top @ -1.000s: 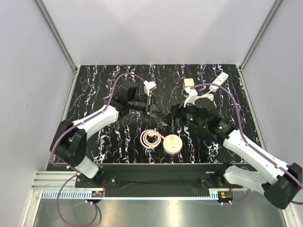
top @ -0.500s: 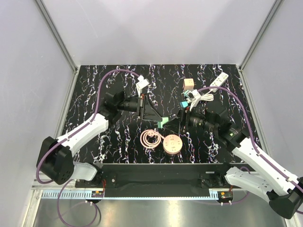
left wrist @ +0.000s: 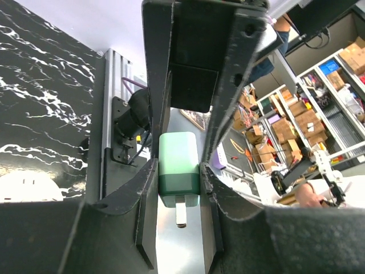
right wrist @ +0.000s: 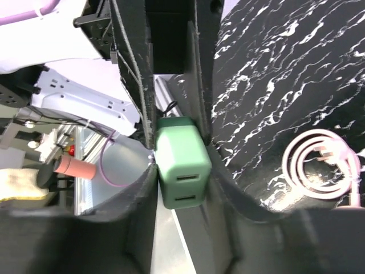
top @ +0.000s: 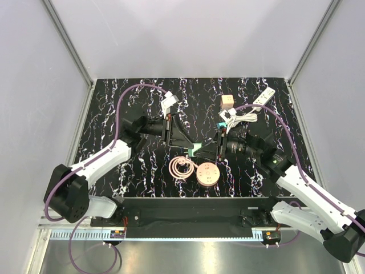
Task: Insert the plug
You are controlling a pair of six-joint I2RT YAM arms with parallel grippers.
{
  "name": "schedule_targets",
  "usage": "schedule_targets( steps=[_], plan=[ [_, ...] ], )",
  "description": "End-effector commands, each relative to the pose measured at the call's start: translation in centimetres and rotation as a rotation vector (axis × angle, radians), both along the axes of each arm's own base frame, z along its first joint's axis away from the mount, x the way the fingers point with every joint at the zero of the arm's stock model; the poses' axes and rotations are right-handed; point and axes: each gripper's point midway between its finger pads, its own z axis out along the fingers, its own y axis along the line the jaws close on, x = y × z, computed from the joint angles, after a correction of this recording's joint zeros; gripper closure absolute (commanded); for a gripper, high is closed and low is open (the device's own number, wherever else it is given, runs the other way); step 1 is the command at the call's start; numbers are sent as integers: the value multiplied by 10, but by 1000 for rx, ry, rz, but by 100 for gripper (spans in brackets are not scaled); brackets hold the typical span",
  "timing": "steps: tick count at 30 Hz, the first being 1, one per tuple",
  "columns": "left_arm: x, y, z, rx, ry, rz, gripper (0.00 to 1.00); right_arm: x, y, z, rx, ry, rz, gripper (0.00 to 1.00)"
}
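The green plug [top: 195,149] is held above the table [top: 131,171], near its middle, between the two arms. It is gripped from both sides: the left end effector [top: 190,146] is closed on it from the left and the right end effector [top: 206,152] from the right, so that the fingertips of the two nearly meet around it.

In the left wrist view the plug body is seen pinched between the dark fingers [left wrist: 225,103], with a metal prong [left wrist: 181,217] pointing out past them. In the right wrist view the opposite face is seen, where two small slots [right wrist: 186,177] are set one above the other. No lettering can be made out on the plug.

Just below the plug a pink coiled cable [top: 181,167] lies on the table, touching a round copper-coloured disc [top: 207,173]. Toward the far right corner a white power strip [top: 263,98] is laid, its white cord [top: 246,117] bundled near the right arm. A small wooden cube [top: 227,101] sits just left of the strip.
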Motion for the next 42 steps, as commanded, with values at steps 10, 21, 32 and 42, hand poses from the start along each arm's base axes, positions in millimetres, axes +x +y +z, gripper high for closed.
schedule_targets(
  steps=[10,21,32,42],
  plan=[
    [6,-1,3,-14,-8,-19,1,15,-17,-7,-5,-5,-170,100],
    [133,59,-81,615,-57,649,1,30,-50,-72,-369,166,-328,100],
    [152,126,-82,760,-108,1019,1,49,-64,-148,-864,502,-397,100],
    [172,160,-85,725,74,1159,1,48,-52,-174,-927,639,-419,100]
  ],
)
